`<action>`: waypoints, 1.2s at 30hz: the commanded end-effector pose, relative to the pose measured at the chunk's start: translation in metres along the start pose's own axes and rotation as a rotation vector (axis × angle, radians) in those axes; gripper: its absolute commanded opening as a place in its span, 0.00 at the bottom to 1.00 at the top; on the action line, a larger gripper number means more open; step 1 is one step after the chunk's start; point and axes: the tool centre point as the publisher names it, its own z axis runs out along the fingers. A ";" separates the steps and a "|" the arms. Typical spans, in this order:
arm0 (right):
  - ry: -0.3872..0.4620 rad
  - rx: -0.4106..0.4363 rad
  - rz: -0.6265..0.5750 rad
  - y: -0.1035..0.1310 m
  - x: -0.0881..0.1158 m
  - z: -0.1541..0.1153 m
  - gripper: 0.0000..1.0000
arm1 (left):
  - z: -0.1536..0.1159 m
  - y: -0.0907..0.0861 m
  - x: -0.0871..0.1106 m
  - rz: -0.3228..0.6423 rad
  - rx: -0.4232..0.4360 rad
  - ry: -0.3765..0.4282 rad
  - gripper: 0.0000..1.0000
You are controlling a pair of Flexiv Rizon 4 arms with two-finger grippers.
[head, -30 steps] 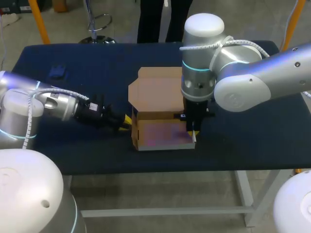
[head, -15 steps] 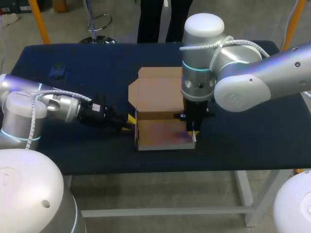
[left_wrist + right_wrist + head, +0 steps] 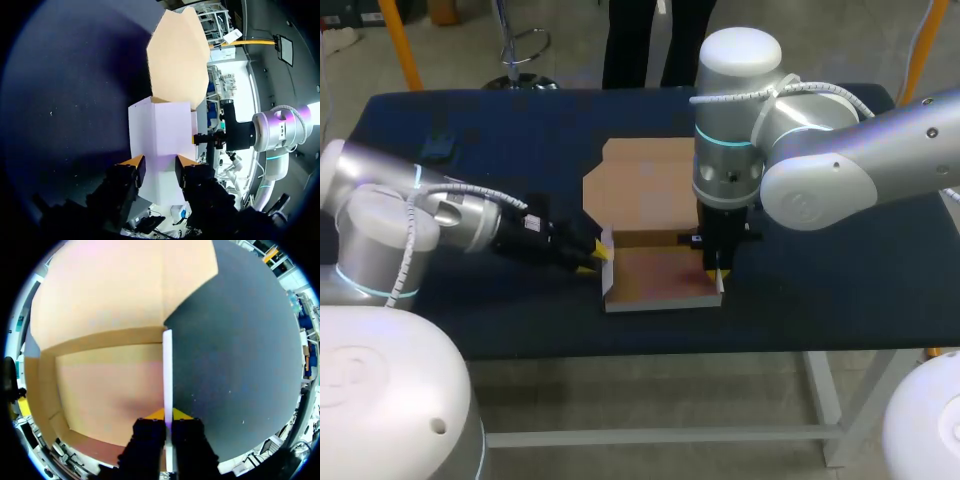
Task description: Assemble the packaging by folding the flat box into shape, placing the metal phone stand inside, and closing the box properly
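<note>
Cardboard box — R pincer half-hidden

Box: on our tabletop, between our two grippers.
Left gripper: box's left wall just ahead of its spread fingers.
Right gripper: above, pinching the right wall.
Lid flap: behind the box, beyond both grippers.

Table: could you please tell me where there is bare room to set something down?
Bare: the table right of the box, and the far stretch between the small dark object and the box. Crowded: the middle, where the left pincer and the right pincer meet the box's walls.
</note>
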 end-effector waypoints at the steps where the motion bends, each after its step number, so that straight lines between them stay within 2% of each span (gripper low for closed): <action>1: -0.002 0.003 -0.001 0.001 0.001 0.000 0.00 | 0.006 0.001 0.006 -0.001 -0.011 -0.096 0.45; 7: -0.002 0.003 -0.001 0.001 0.001 0.000 0.00 | 0.013 0.000 0.005 -0.007 -0.012 -0.191 0.45; 12: -0.002 0.003 -0.001 0.001 0.001 0.000 0.00 | 0.021 0.000 0.004 0.000 0.014 -0.346 0.45; 15: -0.002 0.003 -0.001 0.001 0.001 0.000 0.00 | 0.023 0.001 0.003 0.002 0.015 -0.400 0.45; 18: -0.002 0.003 -0.001 0.001 0.001 0.000 0.00 | 0.024 0.000 0.002 0.009 0.008 -0.434 0.45; 21: -0.002 0.003 -0.001 0.001 0.001 0.000 0.00 | 0.025 0.000 0.000 0.007 0.010 -0.463 0.40; 23: -0.002 0.003 -0.001 0.001 0.001 0.000 0.00 | 0.025 -0.001 0.000 0.007 0.006 -0.480 0.41; 31: -0.002 0.003 -0.001 0.001 0.001 0.000 0.00 | 0.027 -0.006 -0.003 -0.002 0.005 -0.613 0.42; 36: -0.002 0.003 -0.001 0.001 0.001 0.000 0.00 | 0.030 -0.008 -0.006 -0.006 -0.007 -0.691 0.39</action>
